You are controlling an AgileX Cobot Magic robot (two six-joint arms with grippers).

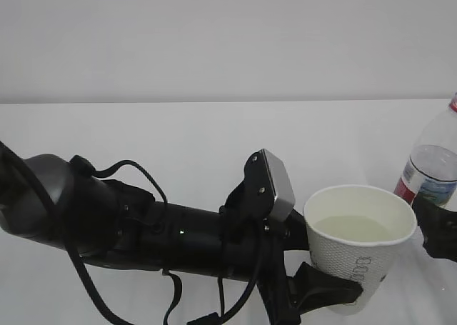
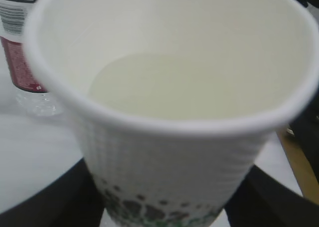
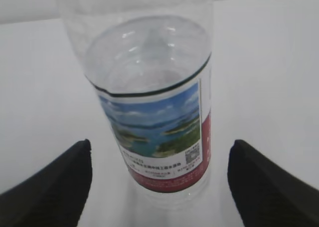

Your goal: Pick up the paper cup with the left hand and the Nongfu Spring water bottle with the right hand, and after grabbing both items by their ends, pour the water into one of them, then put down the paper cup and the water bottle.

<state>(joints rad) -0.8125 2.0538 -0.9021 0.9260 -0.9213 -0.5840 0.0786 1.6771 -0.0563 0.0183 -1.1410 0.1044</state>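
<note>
White tapered paper cup: embossed dot texture, dark green speckled print near base; clear ribbed plastic bottle: red label, blue-green landscape picture

One paper cup with one pale pool of water inside it. One Nongfu Spring water bottle, clear with a red label. Two robot arms: the left hand and the right hand. One white counter.
</note>
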